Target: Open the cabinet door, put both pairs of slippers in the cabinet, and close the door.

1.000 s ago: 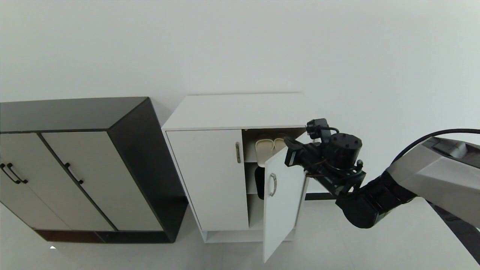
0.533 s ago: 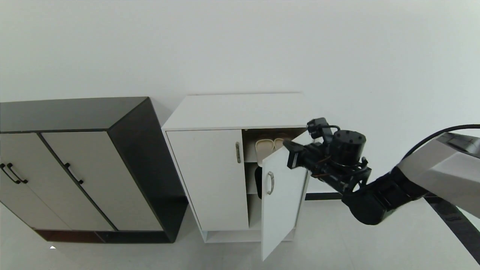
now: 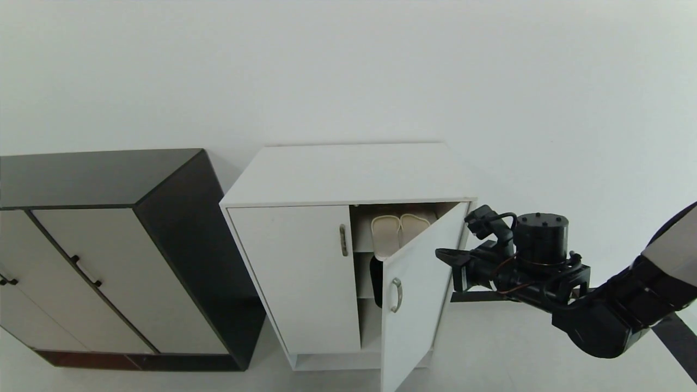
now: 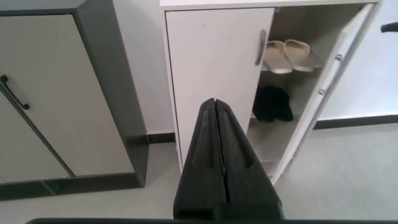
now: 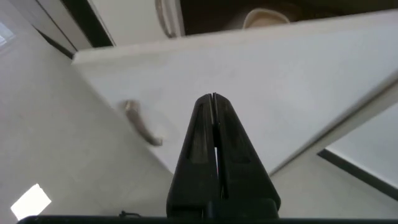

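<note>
The white cabinet (image 3: 348,174) has its left door (image 3: 294,272) closed and its right door (image 3: 422,283) swung partly out. A beige pair of slippers (image 3: 400,231) lies on the top shelf, and a black pair (image 3: 375,275) is on the shelf below. My right gripper (image 3: 442,254) is shut, its tip at the outer face of the right door, below the top edge. In the right wrist view, the shut right gripper (image 5: 213,98) points at the door face (image 5: 292,74) near the handle (image 5: 142,123). My left gripper (image 4: 214,102) is shut and empty, well back from the cabinet front.
A dark cabinet (image 3: 109,179) with three pale doors stands close on the left of the white one. A white wall runs behind both. Bare floor (image 3: 517,359) lies in front and to the right.
The head camera has shifted, so the cabinets sit lower and larger. My right gripper has dropped from the door's top edge to its outer face. The door has swung slightly toward shut.
</note>
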